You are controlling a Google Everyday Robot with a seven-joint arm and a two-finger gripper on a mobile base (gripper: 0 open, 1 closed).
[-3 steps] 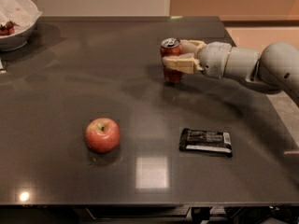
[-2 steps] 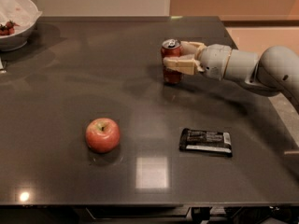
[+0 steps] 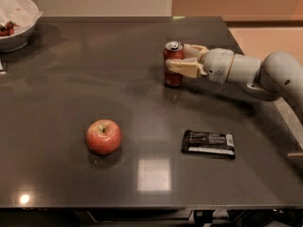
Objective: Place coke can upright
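The coke can (image 3: 173, 65) stands upright on the dark desk (image 3: 94, 79), in the far right part of the surface, its silver top facing up and its base on the desktop. The gripper (image 3: 176, 59) reaches in from the right at the height of the can's body, and its pale jaws are opening around the can: one finger crosses the near face of the can and the other lies along its far side. Behind the gripper the light grey arm (image 3: 255, 72) runs off toward the right edge, low over the desk. A round red apple (image 3: 103, 136) sits nearer and to the left, well apart from the can. A flat black snack bar wrapper (image 3: 208, 143) lies near the front right, to the right of the apple and nearer than the can, touching neither. At the far left corner a white bowl (image 3: 21, 32) holds something red inside, partly cut off by the edge of the view. A pale square reflection (image 3: 153, 174) shows on the desk near its front edge.
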